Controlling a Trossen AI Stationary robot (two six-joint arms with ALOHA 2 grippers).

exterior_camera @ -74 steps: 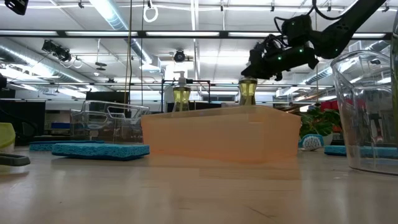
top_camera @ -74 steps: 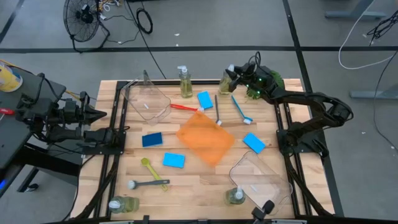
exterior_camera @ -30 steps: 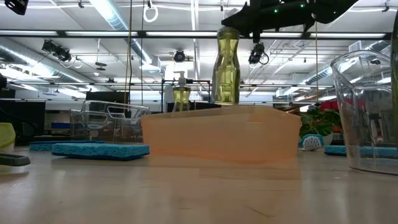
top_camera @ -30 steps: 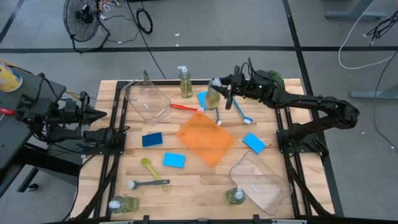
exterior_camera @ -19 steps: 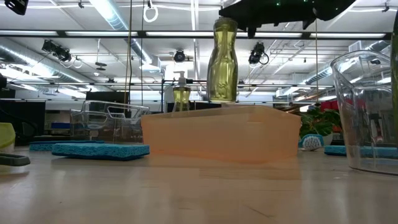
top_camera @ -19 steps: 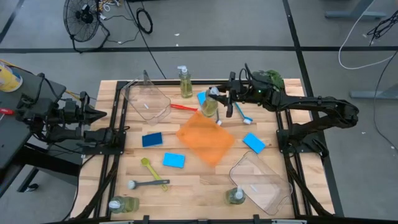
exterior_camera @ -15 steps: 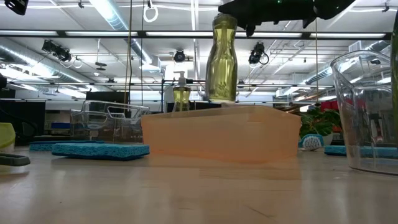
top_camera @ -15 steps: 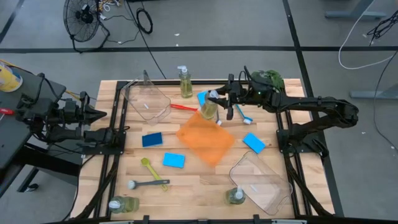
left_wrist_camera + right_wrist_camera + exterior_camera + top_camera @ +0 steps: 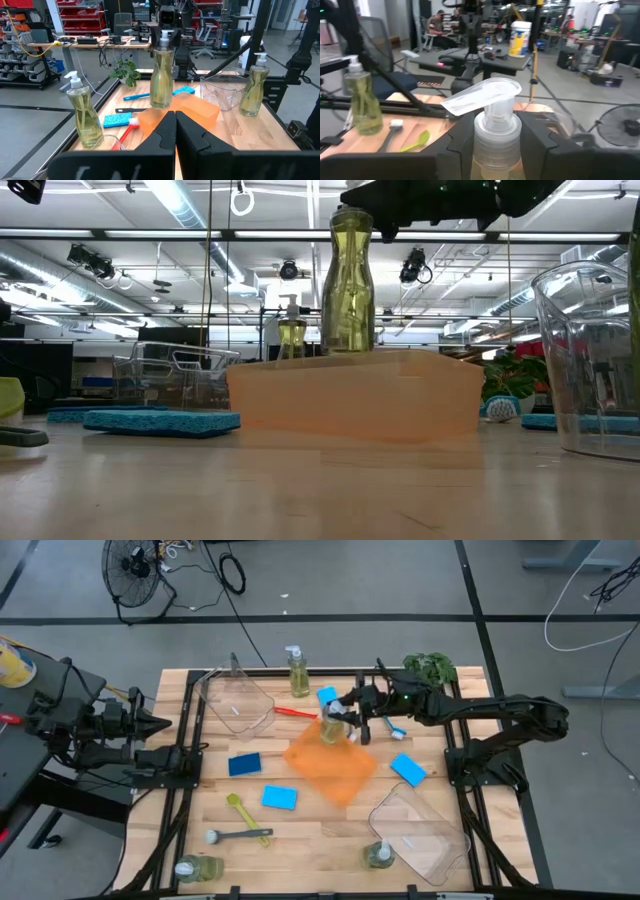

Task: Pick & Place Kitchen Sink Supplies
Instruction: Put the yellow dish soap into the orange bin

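— Soap bottle (image 9: pixel 331 727): where is it?
— Upright in the air above the far edge of the orange bin (image 9: pixel 330 764) on the counter (image 9: pixel 310 825). The right pincer (image 9: pixel 343 715) clamps its neck under the pump.
— And the left pincer (image 9: pixel 175 131)?
— Clenched on nothing, waiting off the counter's left side.
— Anything smaller nearby?
— A blue sponge (image 9: pixel 329 698) and a red brush (image 9: pixel 295 712) lie just beyond the bottle.

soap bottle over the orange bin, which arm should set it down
Right. The right gripper is shut on the soap bottle by its pump neck, holding it above the orange bin. The left gripper is shut and parked off the table's left edge.
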